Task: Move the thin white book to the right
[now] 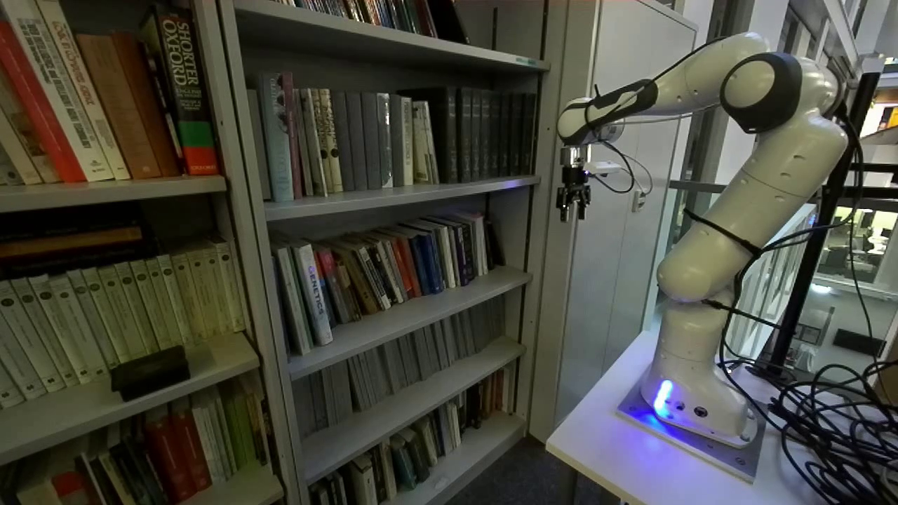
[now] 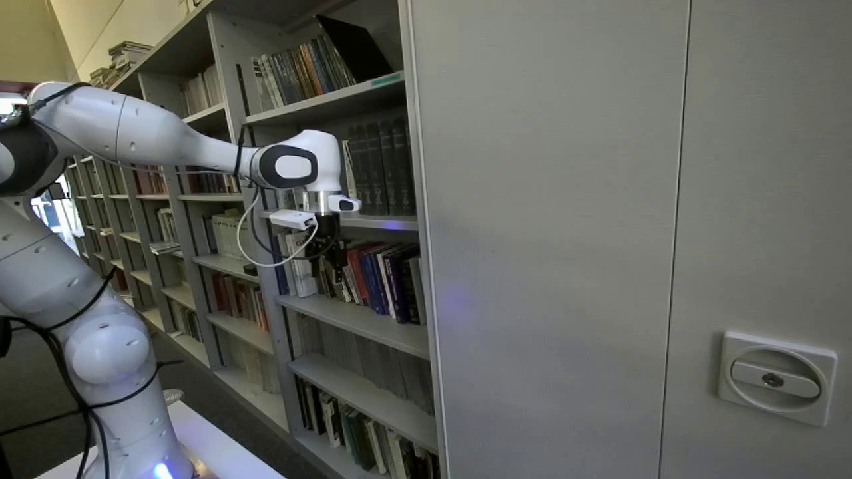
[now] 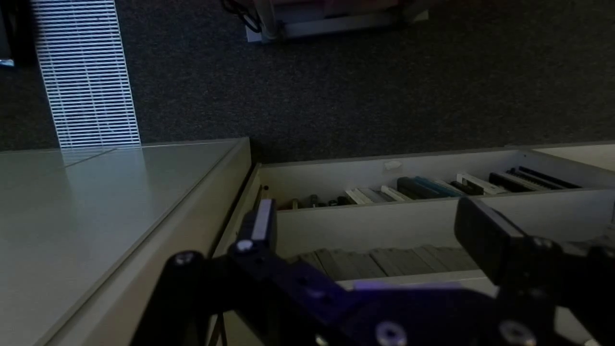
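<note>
White book lettered GENETICS (image 1: 317, 294) stands near the left end of its shelf (image 1: 421, 312), foot close to the front edge, with pale books (image 1: 297, 301) between it and the upright of the bookcase (image 1: 237, 161). Toward that shelf's right end a slim white book (image 1: 447, 256) sits between a blue book (image 1: 429, 263) and a dark book (image 1: 464, 252); can't tell which white one the task means. Most of the row leans, tops to the left. Gripper (image 1: 573, 208) points down, fingers (image 3: 486, 233) spread wide apart, well away from the books; in an exterior view it hangs past the bookcase's right edge, seen against the tall grey cabinet (image 1: 603, 280). White arm (image 1: 758, 182) stands on a white table (image 1: 596, 435), base plate (image 1: 729, 458) near the table edge facing the shelves, blue light (image 1: 662, 398) lit low on the arm in both exterior views. Black cables (image 1: 835, 435) heaped beside it. On the neighbouring shelf (image 1: 221, 354), black case (image 1: 151, 373) at the front edge, before a row of off-white books (image 1: 105, 315); thick Oxford dictionary (image 1: 186, 91) at the right end of the shelf above. Wrist view: dark carpet (image 3: 360, 96), pale floor grille (image 3: 89, 81), cabinet, lower shelves. Cabinet handle (image 2: 775, 379) has a square plate.
</note>
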You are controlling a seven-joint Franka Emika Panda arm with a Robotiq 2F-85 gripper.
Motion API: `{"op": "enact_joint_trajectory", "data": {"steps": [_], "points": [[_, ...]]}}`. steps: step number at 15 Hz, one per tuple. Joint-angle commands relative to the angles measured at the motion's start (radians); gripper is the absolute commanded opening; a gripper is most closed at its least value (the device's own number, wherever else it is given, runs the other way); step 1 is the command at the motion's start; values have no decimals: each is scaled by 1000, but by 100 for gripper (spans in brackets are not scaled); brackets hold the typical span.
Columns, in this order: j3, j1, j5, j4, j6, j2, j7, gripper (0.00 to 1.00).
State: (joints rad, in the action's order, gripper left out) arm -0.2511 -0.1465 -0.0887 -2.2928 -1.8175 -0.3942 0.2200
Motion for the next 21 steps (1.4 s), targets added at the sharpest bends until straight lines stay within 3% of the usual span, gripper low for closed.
{"op": "enact_joint_trajectory", "data": {"steps": [1,21], "points": [[-17,-23,28,24,0,9,0,100],[42,14,-31,-58,16,-34,135,100]]}}
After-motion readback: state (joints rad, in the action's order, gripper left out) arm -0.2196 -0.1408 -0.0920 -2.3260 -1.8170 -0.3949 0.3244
